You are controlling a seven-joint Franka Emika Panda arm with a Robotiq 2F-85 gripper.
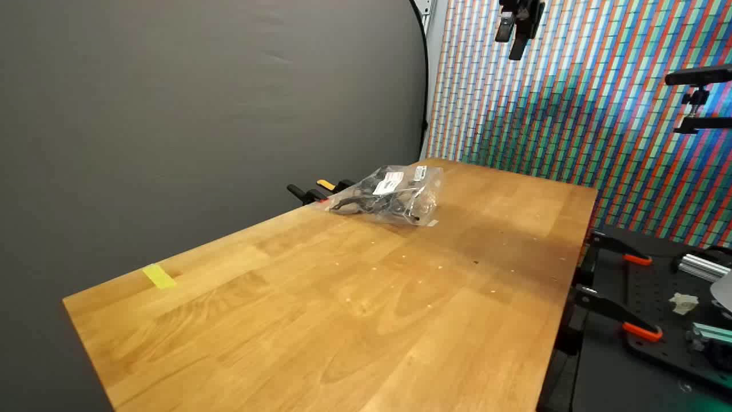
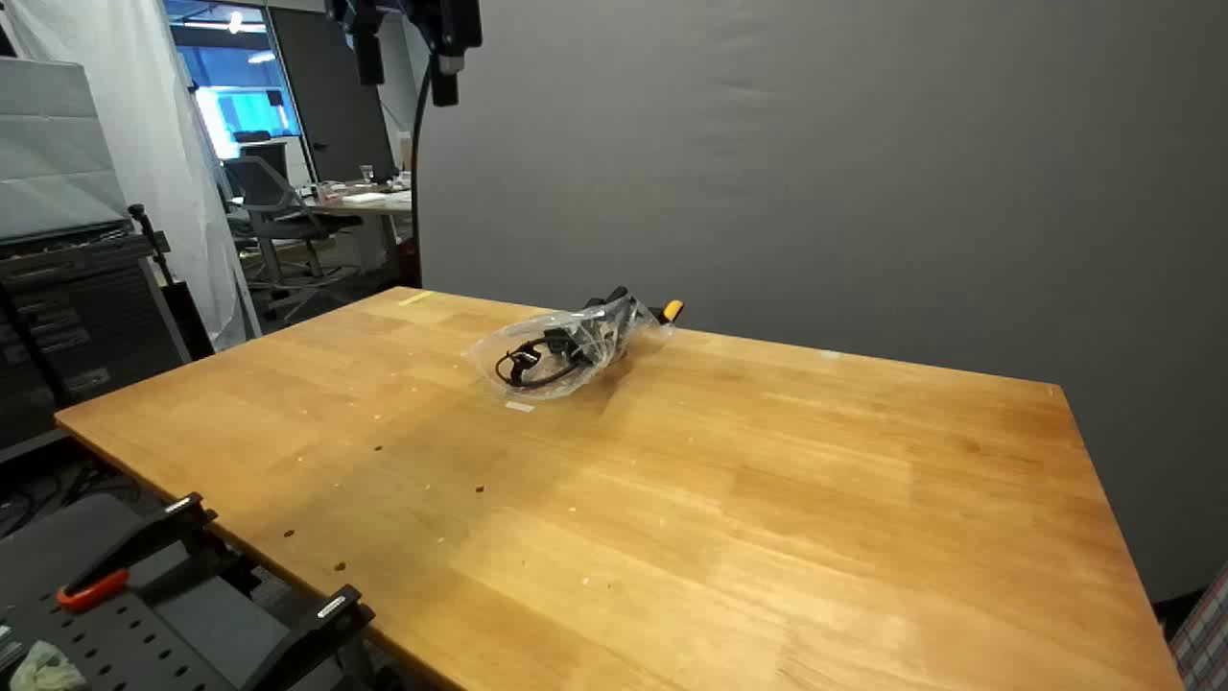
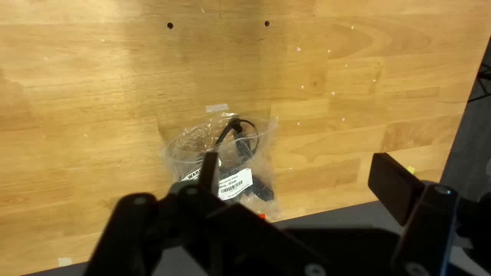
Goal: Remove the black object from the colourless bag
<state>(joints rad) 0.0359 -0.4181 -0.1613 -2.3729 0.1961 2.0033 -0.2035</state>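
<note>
A see-through plastic bag point(image 1: 429, 191) with white labels lies near a long edge of the wooden table; it also shows in an exterior view point(image 2: 614, 336) and in the wrist view point(image 3: 174, 153). The black object point(image 3: 264, 190), with a black cable loop, is inside it; it shows through the plastic in both exterior views point(image 1: 351, 203) point(image 2: 568, 345). In the wrist view the bag's mouth seems to gape on the side away from the gripper. My gripper point(image 3: 297, 172) is open and empty, high above the table in both exterior views point(image 1: 510, 46) point(image 2: 408, 84). Its left finger hides part of the bag.
The wooden table point(image 1: 286, 320) has a grey screen point(image 1: 229, 114) along the edge by the bag. A yellow-tipped clamp point(image 2: 672, 310) sits at that edge right behind the bag. Orange-handled clamps point(image 1: 637, 260) hold a black perforated plate beside the opposite edge. A camera point(image 1: 697, 75) stands on a bracket.
</note>
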